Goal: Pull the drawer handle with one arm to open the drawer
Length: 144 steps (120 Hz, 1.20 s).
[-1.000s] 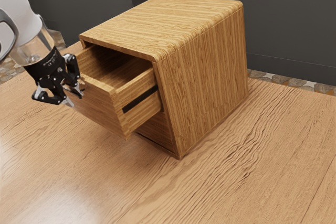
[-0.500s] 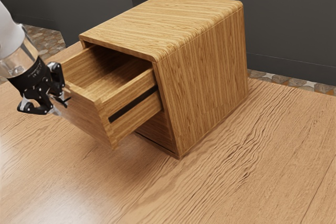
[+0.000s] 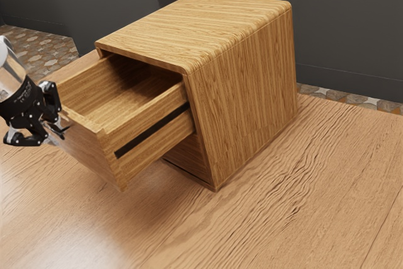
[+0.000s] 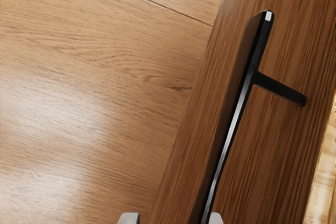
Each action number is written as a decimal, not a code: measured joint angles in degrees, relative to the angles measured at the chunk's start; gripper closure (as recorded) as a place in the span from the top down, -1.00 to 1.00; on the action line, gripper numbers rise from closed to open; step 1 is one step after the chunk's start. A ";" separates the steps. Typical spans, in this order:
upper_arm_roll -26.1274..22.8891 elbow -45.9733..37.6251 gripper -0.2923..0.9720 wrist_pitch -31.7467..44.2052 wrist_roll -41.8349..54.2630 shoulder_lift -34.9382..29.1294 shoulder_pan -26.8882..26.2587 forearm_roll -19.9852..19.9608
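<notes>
1. Exterior view: the drawer (image 3: pixel 148 108) stands well out of the cabinet (image 3: pixel 242 86), projecting toward 8 o'clock over the table (image 3: pixel 302 200).
2. The gripper (image 3: pixel 51 129) sits at the drawer's 9 o'clock, against its front face.
3. Wrist view: the handle (image 4: pixel 239 108), a slim black bar on a short stem, runs along the front just under the hand. The gripper straddles it, but whether the jaws clamp it or merely hook it cannot be told.
4. Handling, by judgement: the bar is stiff, smooth and probably slippery. The drawer is rigid and light, and it moves freely only along its rail (image 3: pixel 151 131).
5. The best hold is across the bar near the stem. Pull straight toward 8 o'clock, since a skewed pull could bind the slide.
6. The opening appears largely done.
</notes>
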 joint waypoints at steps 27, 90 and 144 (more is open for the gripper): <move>0.01 -3.11 -0.45 0.43 0.00 -3.45 0.53 0.00; 0.34 -8.68 -0.42 1.28 0.07 -10.82 1.24 0.06; 1.06 -8.29 -0.30 2.17 0.61 -13.96 0.65 0.57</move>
